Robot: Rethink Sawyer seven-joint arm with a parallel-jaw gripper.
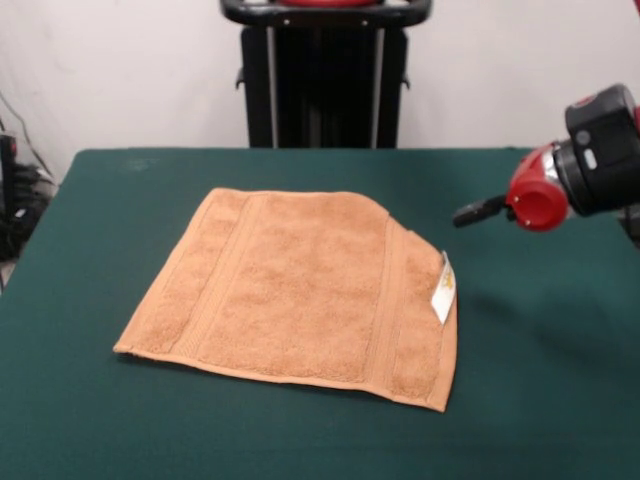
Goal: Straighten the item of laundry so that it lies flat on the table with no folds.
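Soft, light tan-orange terry towel (300, 290) lay near-flat on dark green felt worktop (110, 430); best grasped at upper-right corner. Hand (480, 212) empty, open or closed unclear.

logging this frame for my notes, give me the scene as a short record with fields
towel: tan-orange, spread on the table, mostly flat
fold: far right corner looks turned in, so that edge runs diagonal
bands: two woven stripes, one near each side edge
tag: white, on the right edge
table: dark green top
arm: red and black, above the table's right side, clear of the towel
gripper: holding nothing; jaws not clearly seen, whether open or closed cannot be told
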